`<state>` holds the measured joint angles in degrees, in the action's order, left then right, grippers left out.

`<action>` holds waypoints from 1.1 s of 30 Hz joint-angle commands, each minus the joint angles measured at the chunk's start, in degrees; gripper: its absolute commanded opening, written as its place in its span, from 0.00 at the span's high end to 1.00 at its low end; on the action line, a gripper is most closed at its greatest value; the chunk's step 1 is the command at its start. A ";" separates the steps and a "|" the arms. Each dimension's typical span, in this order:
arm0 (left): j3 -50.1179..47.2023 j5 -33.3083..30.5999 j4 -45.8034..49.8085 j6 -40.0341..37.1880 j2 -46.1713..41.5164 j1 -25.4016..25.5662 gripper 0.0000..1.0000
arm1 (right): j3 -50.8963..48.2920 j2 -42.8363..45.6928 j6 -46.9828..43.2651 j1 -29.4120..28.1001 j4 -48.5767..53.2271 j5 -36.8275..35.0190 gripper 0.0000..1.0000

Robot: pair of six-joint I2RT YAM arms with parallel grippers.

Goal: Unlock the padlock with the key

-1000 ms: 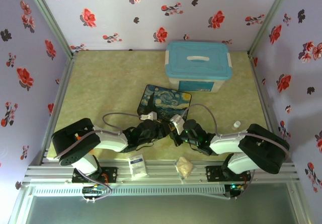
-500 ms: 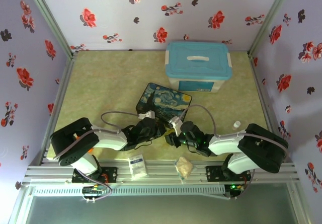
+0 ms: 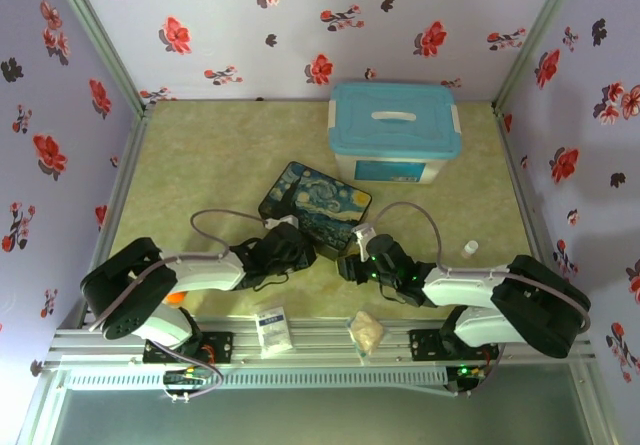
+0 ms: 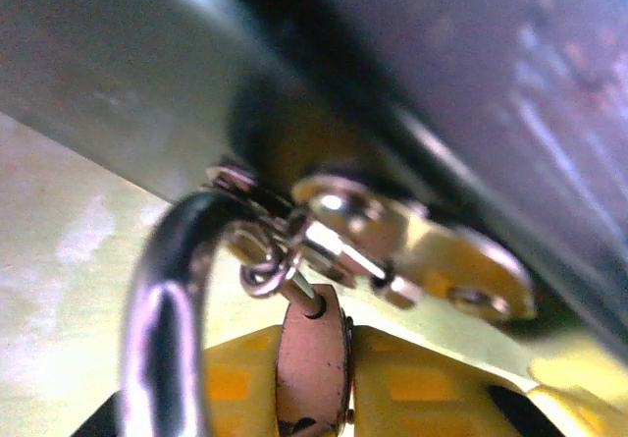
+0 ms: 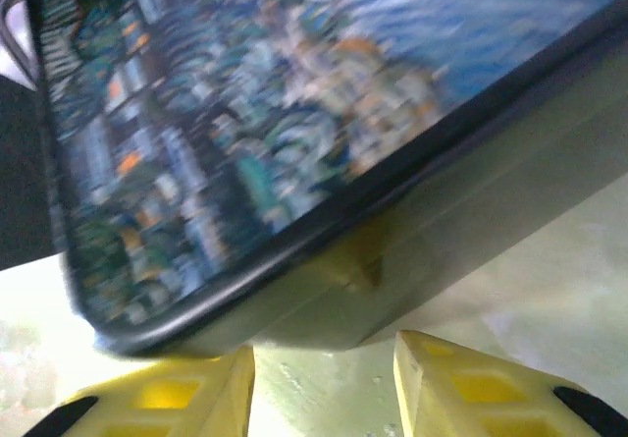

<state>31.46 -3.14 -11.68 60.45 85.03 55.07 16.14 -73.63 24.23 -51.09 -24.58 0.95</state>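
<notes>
The step in hand seems to be working the open padlock off the hasp. The lock hangs at the gold hasp [image 4: 432, 255] on the front of the painted box [image 3: 315, 203], near the front of the desk [image 3: 200, 165]. In the left wrist view its silver shackle curves up to the hasp, very close and blurred. To do this well, I think the shackle must stay in line with the hole in the hasp and slide out along its own curve. A sideways pull would drag the lock and the light box instead of freeing anything. A steady hold on the box from the other arm would help, and the pull should be slow. The left pincer [image 4: 314, 347] is nearly closed on a thin flat reddish-brown piece seen edge-on. I take it for the body of the padlock, but the blur leaves some doubt. The right pincer [image 5: 324, 383] stands about half open with nothing between its yellow fingers [image 5: 167, 398]. It is just in front of the box's lower edge, and I cannot tell if it touches.
</notes>
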 commanded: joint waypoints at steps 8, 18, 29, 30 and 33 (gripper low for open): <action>7.55 -3.79 22.30 -10.26 2.19 -0.13 0.73 | 0.38 1.11 3.19 0.22 2.06 -10.19 0.61; 8.85 -9.47 27.52 -12.58 0.38 0.56 0.73 | 0.97 -1.11 6.34 0.18 -0.07 -15.29 0.61; 7.24 -12.84 27.35 -12.86 -1.10 0.57 0.71 | 3.24 -8.88 7.71 -3.38 -6.45 -14.90 0.63; 7.03 -12.89 26.54 -13.22 -1.17 0.56 0.71 | 3.35 -9.38 7.81 -3.50 -6.83 -14.89 0.63; 6.21 -12.66 24.28 -14.04 -2.09 0.57 0.59 | 3.22 -9.92 8.38 -3.74 -7.24 -15.36 0.63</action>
<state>38.79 -13.72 13.34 48.07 84.82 55.51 18.44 -82.96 30.92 -54.41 -29.17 -12.34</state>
